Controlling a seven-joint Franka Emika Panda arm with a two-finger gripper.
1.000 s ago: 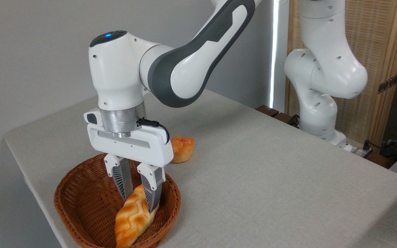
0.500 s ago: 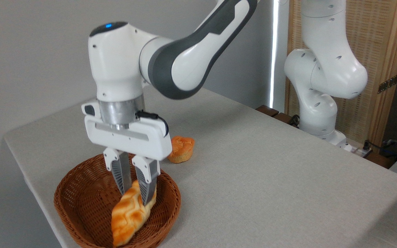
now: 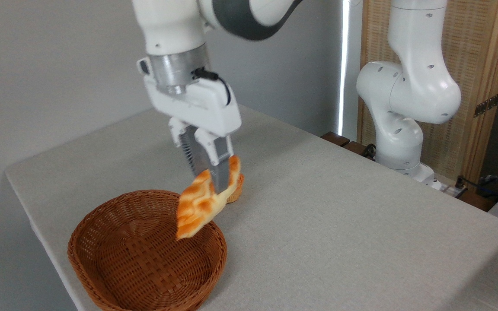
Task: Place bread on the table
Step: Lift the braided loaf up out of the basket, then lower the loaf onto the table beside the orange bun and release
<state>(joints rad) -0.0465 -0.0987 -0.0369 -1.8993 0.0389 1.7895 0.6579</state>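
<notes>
Just above the middle of the frame, the gripper (image 3: 209, 180) had its jaws pinched narrowly around the upper part of the bread (image 3: 203, 202), and the loaf hung in the air, tilted with its pointed lower end toward the lower left. That tip hung above the far right rim of the wicker basket (image 3: 145, 255) at lower left, clear of the grey-beige table (image 3: 339, 216). A small orange bun (image 3: 235, 193) peeked out just behind the loaf.
</notes>
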